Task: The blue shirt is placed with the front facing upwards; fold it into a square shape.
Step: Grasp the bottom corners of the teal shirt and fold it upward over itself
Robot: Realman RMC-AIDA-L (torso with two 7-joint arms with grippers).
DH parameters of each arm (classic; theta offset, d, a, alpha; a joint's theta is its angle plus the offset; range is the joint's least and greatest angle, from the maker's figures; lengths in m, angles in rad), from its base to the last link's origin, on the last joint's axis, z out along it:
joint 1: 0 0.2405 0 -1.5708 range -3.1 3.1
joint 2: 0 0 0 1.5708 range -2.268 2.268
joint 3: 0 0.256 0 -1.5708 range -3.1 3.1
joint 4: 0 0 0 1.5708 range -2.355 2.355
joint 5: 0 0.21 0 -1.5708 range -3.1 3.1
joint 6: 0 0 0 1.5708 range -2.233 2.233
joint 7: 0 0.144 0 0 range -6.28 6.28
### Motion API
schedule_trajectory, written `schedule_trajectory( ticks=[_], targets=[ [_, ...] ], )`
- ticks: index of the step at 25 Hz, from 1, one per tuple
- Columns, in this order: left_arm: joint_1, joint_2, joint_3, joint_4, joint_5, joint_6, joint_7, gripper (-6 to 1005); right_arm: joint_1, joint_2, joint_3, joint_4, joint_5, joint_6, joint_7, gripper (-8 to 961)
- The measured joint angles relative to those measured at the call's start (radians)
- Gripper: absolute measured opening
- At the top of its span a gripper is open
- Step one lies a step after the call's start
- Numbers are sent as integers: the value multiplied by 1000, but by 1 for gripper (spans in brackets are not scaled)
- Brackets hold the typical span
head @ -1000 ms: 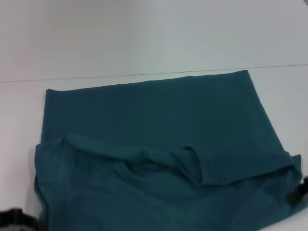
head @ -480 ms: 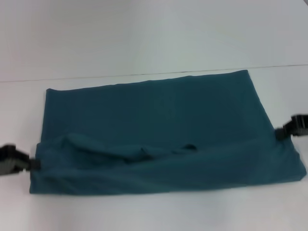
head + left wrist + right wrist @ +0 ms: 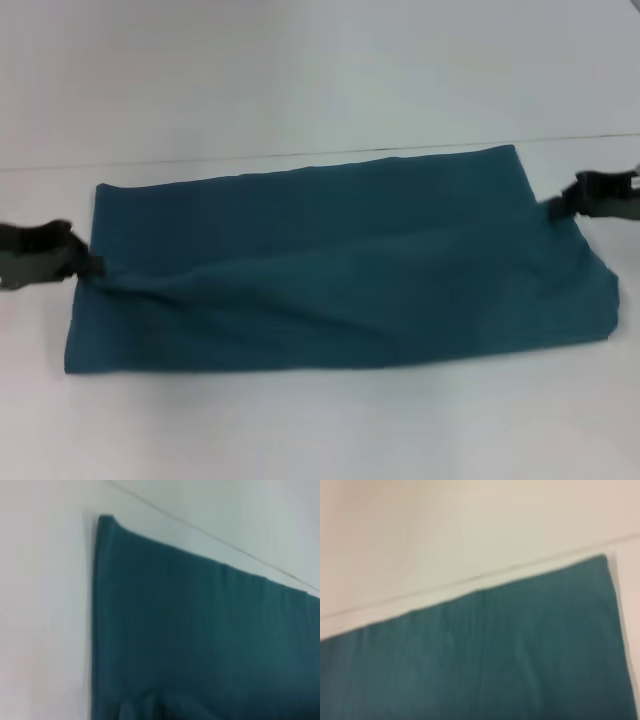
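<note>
The blue shirt (image 3: 330, 270) lies on the white table (image 3: 300, 430) as a wide, doubled-over band, plain teal side up, with no lettering showing. My left gripper (image 3: 88, 265) is at its left edge, shut on a pinched corner of the top layer. At the right edge, my right gripper (image 3: 556, 206) is shut on the other corner. Soft creases run between the two across the cloth. The left wrist view shows the shirt (image 3: 200, 630) with its far left corner. The right wrist view shows the shirt (image 3: 495, 655) with its far right corner. Neither shows fingers.
A thin seam runs just behind the shirt, with more white tabletop beyond it. Bare white tabletop lies in front of the shirt and at both sides.
Both grippers have moved away from me, carrying the near layer over the far part. The bunched folds in the middle have stretched out flatter, and the near edge has pulled back.
</note>
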Motion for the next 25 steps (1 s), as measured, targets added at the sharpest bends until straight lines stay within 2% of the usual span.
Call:
schedule_trajectory(
  ticks=[5, 10, 15, 18, 25],
  targets=[
    [-55, 7, 42, -76, 32, -134, -33, 124, 43, 17, -23, 66, -6, 140, 6, 43],
    [-66, -11, 67, -99, 53, -265, -61, 127, 62, 48, -69, 109, -6, 306, 7, 43],
    [-60, -30, 60, -98, 42, -359, -56, 130, 87, 54, -90, 156, -7, 422, 8, 43],
    [-49, -41, 59, -98, -2, -383, -45, 132, 97, 59, -92, 187, -5, 480, 8, 43],
    [-36, -32, 31, -105, -90, -358, -41, 137, 103, 66, -93, 220, -3, 554, 8, 43]
  ],
)
